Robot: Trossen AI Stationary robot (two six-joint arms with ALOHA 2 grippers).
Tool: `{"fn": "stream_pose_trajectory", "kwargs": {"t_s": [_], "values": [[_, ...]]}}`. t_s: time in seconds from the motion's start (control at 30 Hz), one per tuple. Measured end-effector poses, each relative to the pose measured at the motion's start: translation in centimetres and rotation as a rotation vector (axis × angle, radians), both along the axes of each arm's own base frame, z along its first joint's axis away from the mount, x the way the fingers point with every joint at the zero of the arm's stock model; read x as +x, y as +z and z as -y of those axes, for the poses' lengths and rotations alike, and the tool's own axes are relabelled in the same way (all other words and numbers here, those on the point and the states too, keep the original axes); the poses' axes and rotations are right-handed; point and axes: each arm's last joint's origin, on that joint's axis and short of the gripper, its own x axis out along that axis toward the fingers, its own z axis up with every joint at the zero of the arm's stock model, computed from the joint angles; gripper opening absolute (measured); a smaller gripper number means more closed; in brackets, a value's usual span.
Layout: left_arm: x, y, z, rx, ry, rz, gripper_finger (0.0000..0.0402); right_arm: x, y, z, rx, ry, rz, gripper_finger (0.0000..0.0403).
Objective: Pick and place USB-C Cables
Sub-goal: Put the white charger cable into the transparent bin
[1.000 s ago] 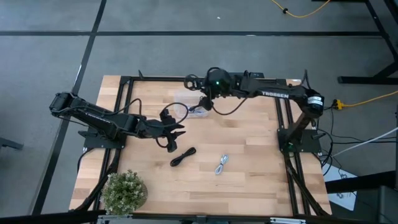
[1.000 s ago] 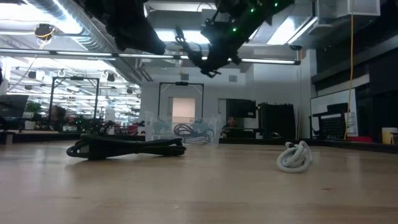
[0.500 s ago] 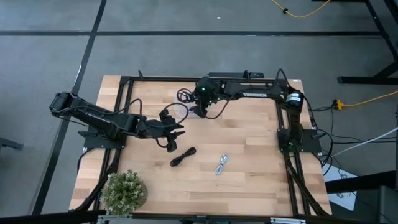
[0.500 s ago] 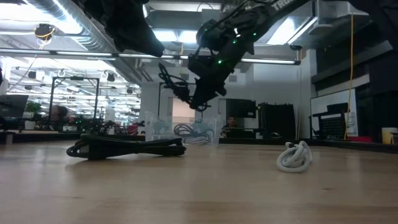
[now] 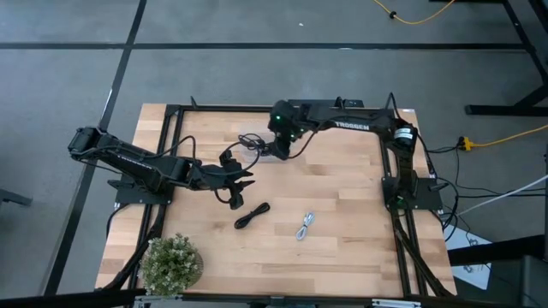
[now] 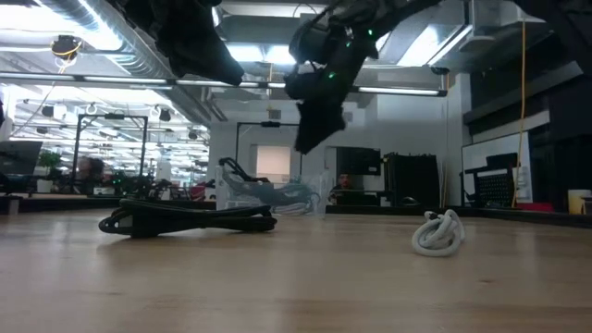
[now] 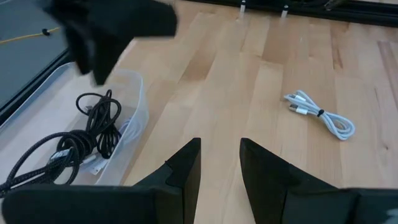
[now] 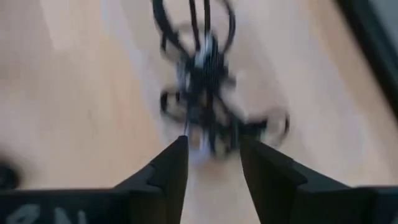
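Note:
A clear plastic container [image 7: 135, 98] stands at the table's far middle with black USB-C cables [image 7: 93, 127] lying in it. My right gripper [image 8: 213, 155] hovers open above it, and a black cable bundle [image 8: 202, 93] lies below the fingers, apart from them. In the high view this gripper [image 5: 278, 147] is at the container's right side. Another black cable [image 5: 252, 215] and a white cable [image 5: 306, 225] lie flat on the table nearer the front. My left gripper [image 7: 221, 155] waits open left of centre, above the table.
A potted plant [image 5: 171, 262] stands at the near left corner. A black metal frame [image 5: 175, 111] runs along the table's left, far and right sides. Bare wood lies between the two loose cables and the near edge.
My right gripper has come down over the container with a black cable hanging from it. It then opened and let go. The cable has dropped into the container and now lies there.

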Motion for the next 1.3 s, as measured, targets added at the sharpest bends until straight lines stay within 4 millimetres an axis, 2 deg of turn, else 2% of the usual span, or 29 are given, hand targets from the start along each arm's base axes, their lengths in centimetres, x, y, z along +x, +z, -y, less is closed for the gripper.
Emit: {"fn": "stream_pose_trajectory", "kwargs": {"t_s": [0.17, 0.3, 0.37, 0.47, 0.57, 0.77, 0.9, 1.07, 1.3], "values": [[0.0, 0.0, 0.0, 0.0, 0.0, 0.0, 0.0105, -2.5, 1.4, -2.0, 0.15, -0.113, -0.292, 0.0153], [0.0, 0.0, 0.0, 0.0, 0.001, 0.0, 0.0105, -4.7, 2.1, -5.2, 0.208, -0.117, -0.564, 0.015], [0.0, 0.0, 0.0, 0.0, 0.001, 0.0, 0.0105, -5.5, 2.2, -6.9, 0.168, -0.099, -0.692, 0.015], [0.0, 0.0, 0.0, -0.007, 0.005, 0.003, 0.0105, -5.5, 2.1, -9.2, 0.058, -0.024, -0.702, 0.0149], [0.0, 0.0, 0.0, -0.061, 0.034, 0.02, 0.0105, -6.2, 2.2, -11.8, 0.043, 0.024, -0.721, 0.0149], [0.0, -0.1, 0.1, -0.127, 0.013, 0.019, 0.0105, -9.8, 2.1, -16.5, -0.03, 0.112, -0.763, 0.0149], [0.1, 0.0, 0.1, -0.147, 0.025, 0.041, 0.0105, -12.6, 0.9, -18.4, -0.044, 0.104, -0.681, 0.0149], [0.1, 0.1, 0.1, -0.157, 0.036, 0.045, 0.0105, -14.9, -1.9, -20.0, 0.013, 0.147, -0.418, 0.0149], [0.1, 0.1, 0.1, -0.155, 0.042, 0.054, 0.0105, -13.2, -3.4, -21.9, -0.003, 0.447, 0.115, 0.0149]]}}
